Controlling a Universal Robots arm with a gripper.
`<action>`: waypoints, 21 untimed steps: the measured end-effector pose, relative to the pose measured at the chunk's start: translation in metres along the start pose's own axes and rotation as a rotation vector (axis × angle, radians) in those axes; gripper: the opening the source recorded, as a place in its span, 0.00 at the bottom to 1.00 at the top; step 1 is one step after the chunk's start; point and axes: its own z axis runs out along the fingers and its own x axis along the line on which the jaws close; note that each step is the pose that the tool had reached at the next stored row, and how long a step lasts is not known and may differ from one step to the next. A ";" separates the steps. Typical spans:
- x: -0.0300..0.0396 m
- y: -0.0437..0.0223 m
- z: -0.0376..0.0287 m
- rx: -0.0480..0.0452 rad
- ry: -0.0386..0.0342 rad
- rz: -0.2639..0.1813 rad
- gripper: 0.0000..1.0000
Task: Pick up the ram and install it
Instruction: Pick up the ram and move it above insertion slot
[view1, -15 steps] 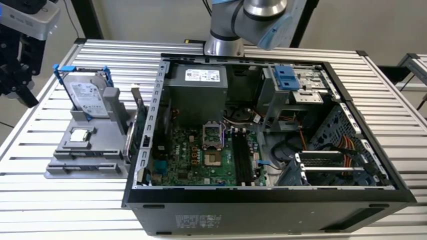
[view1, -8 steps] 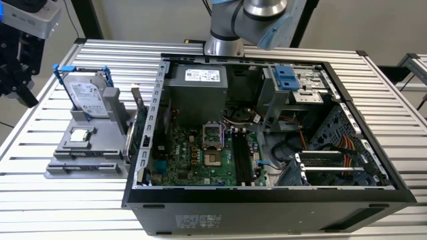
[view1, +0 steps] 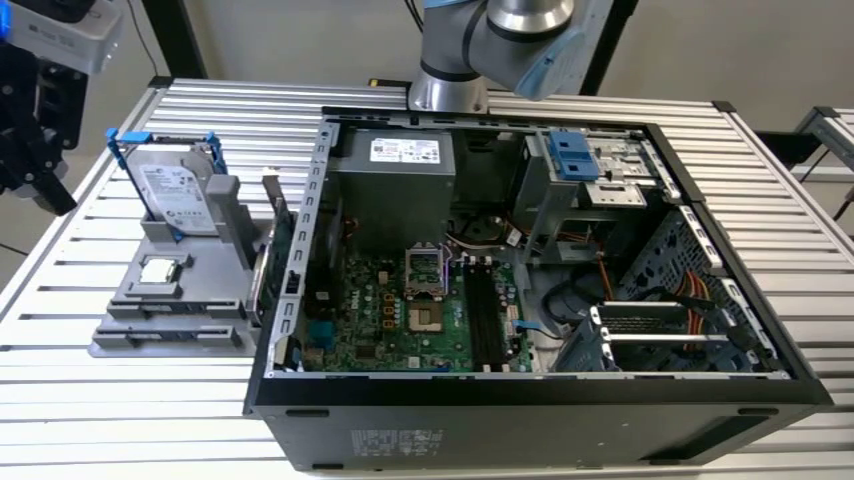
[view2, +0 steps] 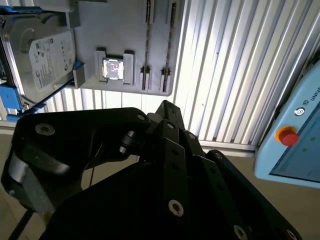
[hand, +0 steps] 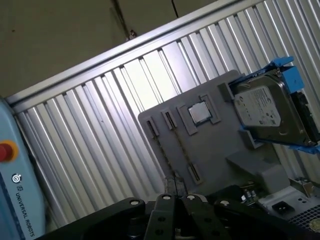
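The ram (view1: 263, 275) appears as a thin strip standing on edge in a narrow slot at the grey holder's (view1: 160, 320) front. My gripper (view1: 56, 195) hangs high at the exterior view's far left, well away from the ram and above the table. In the first wrist view its fingertips (hand: 170, 186) lie close together with nothing between them, pointing toward the holder (hand: 210, 150). The holder (view2: 125, 30) also shows in the second wrist view. The open computer case (view1: 534, 400) holds the green motherboard (view1: 387, 320) with its dark memory slots (view1: 483, 315).
A silver hard drive (view1: 174, 195) in a blue bracket stands upright at the holder's back, and a processor chip (view1: 158, 270) lies in a pocket in front of it. A blue console with a red button (view2: 286, 136) sits beside the ribbed table (view1: 107, 400).
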 end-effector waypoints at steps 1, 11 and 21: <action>0.0000 0.0000 0.0000 -0.0002 0.0002 -0.005 0.00; 0.0000 0.0000 0.0000 -0.0014 0.0022 -0.060 0.00; 0.0000 0.0000 0.0000 -0.0027 0.0044 -0.117 0.00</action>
